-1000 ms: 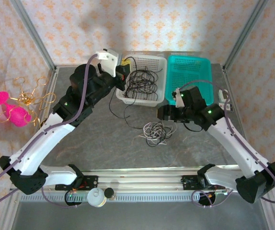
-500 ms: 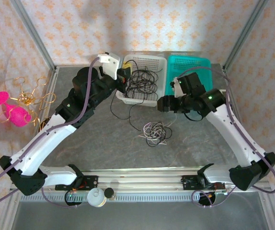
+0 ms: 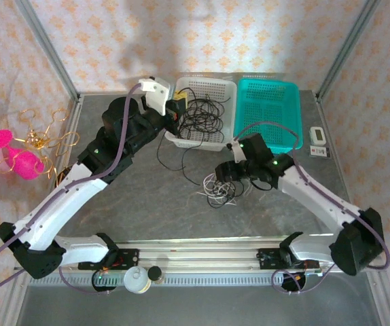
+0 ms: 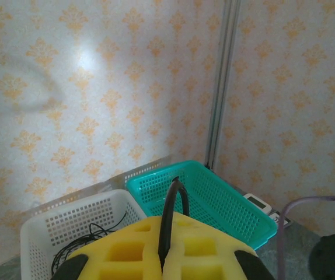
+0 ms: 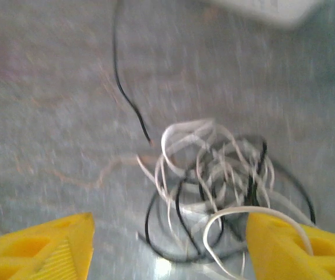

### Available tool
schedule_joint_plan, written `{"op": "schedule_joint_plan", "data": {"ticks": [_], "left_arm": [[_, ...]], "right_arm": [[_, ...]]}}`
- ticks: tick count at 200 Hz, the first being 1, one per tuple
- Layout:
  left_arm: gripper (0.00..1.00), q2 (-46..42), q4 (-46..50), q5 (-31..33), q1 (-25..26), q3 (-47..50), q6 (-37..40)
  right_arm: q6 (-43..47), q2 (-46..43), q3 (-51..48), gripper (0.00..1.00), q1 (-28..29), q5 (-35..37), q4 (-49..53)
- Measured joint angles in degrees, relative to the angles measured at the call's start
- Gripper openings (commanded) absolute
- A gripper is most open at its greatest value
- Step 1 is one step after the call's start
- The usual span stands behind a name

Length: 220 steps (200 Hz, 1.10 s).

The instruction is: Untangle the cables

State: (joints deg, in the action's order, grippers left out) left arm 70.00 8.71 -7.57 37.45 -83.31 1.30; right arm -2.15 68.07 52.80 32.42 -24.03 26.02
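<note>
Near the middle of the grey mottled bench [image 3: 134, 204], a small tangle of cables [image 3: 219, 187], thin black and white cords, is lying in loose springy loops. From overhead, the right end effector [image 3: 223, 170] is hanging just over the tangle's far side. The blurred right wrist view is adding what the overhead view hides: its blocky yellow fingers [image 5: 45, 248] are standing spread wide, with the tangle between them and a single black strand [image 5: 126, 93] trailing away across the bench.

At the bench's far edge, a white basket [image 3: 195, 141] of perforated plastic is holding more loose black cables [image 3: 198, 119]. A teal basket [image 3: 266, 102] of the same lattice is sitting just beside it on the right. The left end effector [image 3: 175, 111] is hovering at the white basket's left rim. Its wrist view is showing yellow pads [image 4: 126, 251] with square recesses pressed together, pinching a thin black cord [image 4: 172, 210] that is rising in a narrow loop.
</note>
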Motion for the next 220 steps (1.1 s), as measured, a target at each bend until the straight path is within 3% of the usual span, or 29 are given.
{"op": "schedule_joint_plan", "data": {"ticks": [23, 47, 90, 146, 168, 193, 220], "left_arm": [[0.00, 0.00, 2.10, -1.38, -0.02, -2.03, -0.02], [0.00, 0.00, 4.90, -3.48, 0.00, -3.93, -0.24], [0.00, 1.46, 11.17, -7.76, 0.00, -7.91, -0.57], [0.00, 3.15, 17.35, -10.60, 0.00, -11.26, -1.09], [0.00, 3.65, 18.80, -11.45, 0.00, -12.79, -1.07], [0.00, 4.00, 21.35, -11.72, 0.00, -14.16, -0.76], [0.00, 4.02, 24.17, -11.23, 0.00, -14.36, 0.57]], "right_arm": [[6.58, -7.67, -8.66, 0.80, 0.02, -2.12, -21.66], [14.19, -6.84, -9.97, 0.80, 0.04, -6.21, -35.26], [21.35, -1.51, -8.41, 0.80, 0.04, -11.63, -46.77], [21.75, 4.13, -6.01, 0.75, 0.07, -15.23, -55.32], [21.33, 6.60, -5.03, 0.64, 0.07, -15.34, -57.51], [19.04, 9.29, -1.77, 0.20, 0.17, -11.52, -57.09], [18.21, 8.61, 1.81, 0.08, 0.17, -3.52, -53.94]]}}
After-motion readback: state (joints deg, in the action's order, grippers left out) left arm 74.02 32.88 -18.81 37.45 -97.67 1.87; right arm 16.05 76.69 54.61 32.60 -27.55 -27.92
